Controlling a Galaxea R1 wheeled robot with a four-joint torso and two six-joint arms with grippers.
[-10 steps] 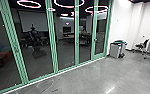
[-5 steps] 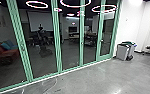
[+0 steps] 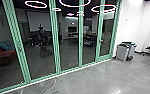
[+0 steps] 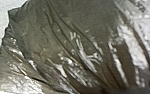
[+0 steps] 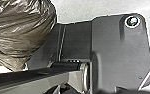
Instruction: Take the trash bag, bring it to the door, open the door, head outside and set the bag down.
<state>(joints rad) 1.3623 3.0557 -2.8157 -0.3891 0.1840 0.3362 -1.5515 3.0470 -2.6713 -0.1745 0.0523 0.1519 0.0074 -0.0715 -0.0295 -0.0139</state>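
Basically, main risk is the trash bag snagging or tearing; it sits right beside the robot's dark base plate and close to the jointed bar, overlapping the plate's edge in the right wrist view, so a turn or an arm swing could rub the thin film on a hard edge; if it hangs low, it could also drag on the floor or slip loose under its own weight; swing while driving might knock it into the green-framed glass wall, or into the bins near the likely door at the far end; dark reflective panes could make the gap hard to judge.

Bag looks brownish grey, thin, glossy; lots of creases with bright glints; one side bulges, folds run together into a tight bunch; contents hidden; can't tell how open the left gripper or right gripper is, or which one has the bag.
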